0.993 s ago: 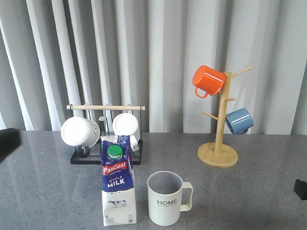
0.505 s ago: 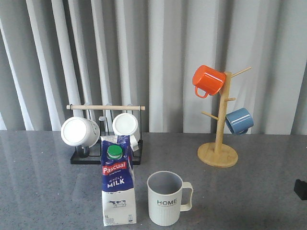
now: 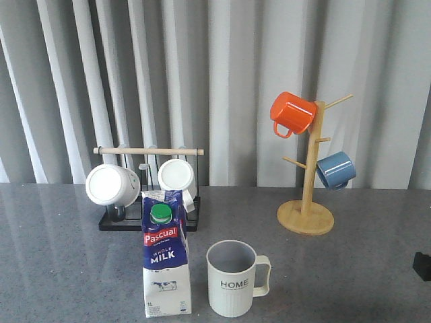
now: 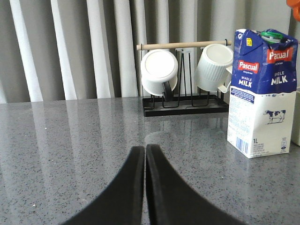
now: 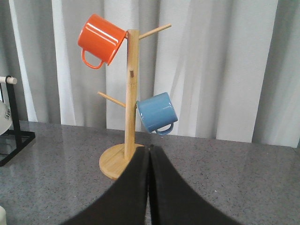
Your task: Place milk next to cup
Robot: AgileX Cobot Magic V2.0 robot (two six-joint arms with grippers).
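The milk point(image 3: 166, 259) stands upright on the grey table, a blue and white carton with a green cap. The cup point(image 3: 232, 279), off-white with "HOME" lettering, stands just right of it with a small gap, handle to the right. In the left wrist view my left gripper point(image 4: 145, 148) is shut and empty, low over the table, with the milk point(image 4: 262, 93) well ahead and off to one side. My right gripper point(image 5: 149, 149) is shut on nothing, pointing at the mug tree. Only a dark bit of the right arm point(image 3: 423, 265) shows in the front view.
A black wire rack point(image 3: 149, 221) with a wooden bar holds two plain white mugs point(image 3: 112, 184) behind the milk. At the back right stands a wooden mug tree point(image 3: 307, 217) with an orange mug point(image 3: 292, 113) and a blue mug point(image 3: 335, 169).
The dark part of my left arm at the left edge of the front view has drawn back out of sight. The milk, cup and right arm have not moved.
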